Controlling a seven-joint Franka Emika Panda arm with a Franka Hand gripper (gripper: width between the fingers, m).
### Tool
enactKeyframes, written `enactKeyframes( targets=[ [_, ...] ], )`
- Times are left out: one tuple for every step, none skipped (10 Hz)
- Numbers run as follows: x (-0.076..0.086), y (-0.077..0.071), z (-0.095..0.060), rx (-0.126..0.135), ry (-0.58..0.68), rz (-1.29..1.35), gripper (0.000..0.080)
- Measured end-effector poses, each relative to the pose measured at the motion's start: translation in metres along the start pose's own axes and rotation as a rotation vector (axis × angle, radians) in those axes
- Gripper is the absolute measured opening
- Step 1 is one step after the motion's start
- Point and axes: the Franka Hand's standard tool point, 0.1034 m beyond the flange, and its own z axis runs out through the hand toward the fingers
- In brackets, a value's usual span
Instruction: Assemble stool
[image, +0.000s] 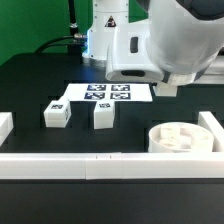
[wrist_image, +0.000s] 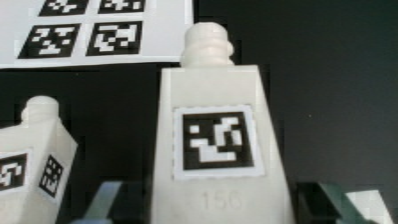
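In the wrist view a white stool leg (wrist_image: 217, 110) with a square tag lies lengthwise between my fingers, its knobbed end pointing toward the marker board (wrist_image: 89, 30). My gripper (wrist_image: 217, 195) is shut on the leg's broad end. A second leg (wrist_image: 39, 140) lies beside it. In the exterior view my gripper (image: 167, 88) hangs at the marker board's (image: 108, 93) right end, and the held leg shows just below the hand. Two legs (image: 56, 115) (image: 102, 117) lie on the black table. The round seat (image: 180, 137) sits at the exterior view's front right, sockets up.
A long white border rail (image: 100, 163) runs along the front of the table. Short white rail pieces stand at the left (image: 6, 125) and right (image: 210, 125) edges. The robot's base (image: 100, 40) is behind the marker board.
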Motion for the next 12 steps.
enactKeyframes(
  targets=[
    [-0.002,-0.001,-0.005,0.01,0.086,0.0,0.0337],
    [-0.009,0.0,-0.011,0.018,0.121,0.006,0.0337],
    [-0.008,-0.004,-0.026,0.032,0.203,0.01,0.0337],
    [-0.013,-0.008,-0.038,0.037,0.256,0.01,0.0337],
    [-0.012,-0.013,-0.048,0.044,0.351,0.002,0.0337],
    [-0.011,-0.012,-0.044,0.049,0.404,0.003,0.0337],
    [-0.005,-0.014,-0.048,0.06,0.492,0.002,0.0337],
    [-0.002,-0.017,-0.052,0.069,0.585,-0.002,0.0337],
    [-0.001,-0.021,-0.053,0.077,0.669,-0.002,0.0337],
    [-0.003,-0.031,-0.056,0.081,0.747,-0.009,0.0337],
    [-0.002,-0.037,-0.062,0.09,0.831,-0.021,0.0337],
    [0.001,-0.038,-0.062,0.099,0.905,-0.024,0.0337]
  ],
)
